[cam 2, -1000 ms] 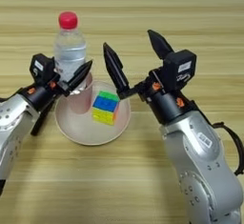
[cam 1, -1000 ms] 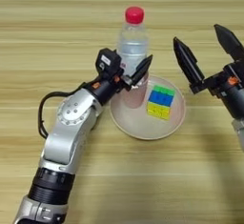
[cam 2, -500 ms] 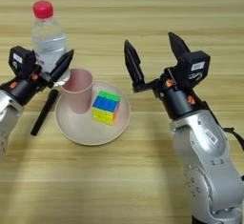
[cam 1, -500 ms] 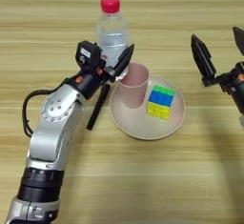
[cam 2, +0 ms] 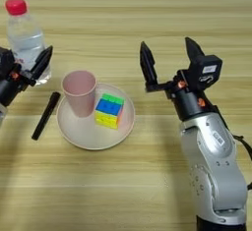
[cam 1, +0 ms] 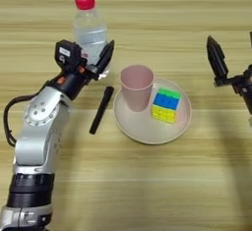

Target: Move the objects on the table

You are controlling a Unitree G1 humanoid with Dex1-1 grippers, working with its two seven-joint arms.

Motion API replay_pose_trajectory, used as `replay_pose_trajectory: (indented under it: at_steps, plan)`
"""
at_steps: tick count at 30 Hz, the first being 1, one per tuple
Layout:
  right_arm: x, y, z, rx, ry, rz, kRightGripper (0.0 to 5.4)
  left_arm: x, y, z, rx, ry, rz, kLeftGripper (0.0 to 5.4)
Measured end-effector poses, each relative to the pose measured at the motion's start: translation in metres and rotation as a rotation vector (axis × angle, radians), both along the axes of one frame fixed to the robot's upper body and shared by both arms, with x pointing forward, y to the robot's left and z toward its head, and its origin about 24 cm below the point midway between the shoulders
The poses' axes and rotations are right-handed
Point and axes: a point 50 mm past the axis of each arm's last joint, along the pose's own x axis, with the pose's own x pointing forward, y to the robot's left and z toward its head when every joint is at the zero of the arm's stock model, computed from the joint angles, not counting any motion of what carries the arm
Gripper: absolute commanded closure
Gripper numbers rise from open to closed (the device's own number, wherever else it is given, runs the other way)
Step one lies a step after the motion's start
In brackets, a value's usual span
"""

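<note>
I am looking down on the light plank table [cam 1: 147, 190]. One round beige plate [cam 1: 147, 131] is carrying one smooth pink cup [cam 1: 136, 86] and one multicoloured cube [cam 1: 165, 105]. Left of the plate, the left gripper [cam 1: 93, 60] is clamping one clear red-capped bottle [cam 1: 90, 28]; one slim black marker [cam 1: 101, 109] lies beside the plate. Right of the plate, the right gripper [cam 2: 167, 60] is hanging with fingers apart.

Count on the light-wood plank table [cam 1: 147, 186]: 1 clear plastic bottle with red cap [cam 1: 90, 28], 1 pink plastic cup [cam 1: 136, 86], 1 multicoloured puzzle cube [cam 1: 165, 105], 1 round beige plate [cam 1: 147, 131], 1 slim black marker pen [cam 1: 101, 109]. 5 items, one of each. 2 black two-fingered claws: left [cam 1: 93, 60], right [cam 2: 167, 60].
</note>
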Motion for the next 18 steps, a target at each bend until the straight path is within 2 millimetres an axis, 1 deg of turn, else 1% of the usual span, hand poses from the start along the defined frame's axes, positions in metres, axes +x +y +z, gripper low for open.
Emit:
replay_pose_trajectory:
  at_steps: [4, 6, 9, 11, 18]
  plan:
    - [0.006, -0.007, -0.005, 0.001, 0.004, -0.068, 0.0, 0.001, 0.009, -0.012, -0.005, 0.037, 0.044, 2.27]
    - [0.009, -0.014, -0.012, 0.003, 0.024, -0.128, 0.0, 0.002, 0.012, -0.018, -0.007, 0.054, 0.059, 2.27]
    - [0.015, -0.019, -0.027, 0.0, 0.069, -0.194, 0.0, 0.002, 0.017, -0.022, -0.011, 0.06, 0.081, 2.27]
    - [0.016, -0.02, -0.03, 0.003, 0.074, -0.207, 0.0, 0.002, 0.02, -0.024, -0.011, 0.06, 0.094, 2.27]
    - [0.017, -0.023, -0.027, 0.009, 0.05, -0.222, 0.0, 0.004, 0.027, -0.036, -0.017, 0.087, 0.132, 2.27]
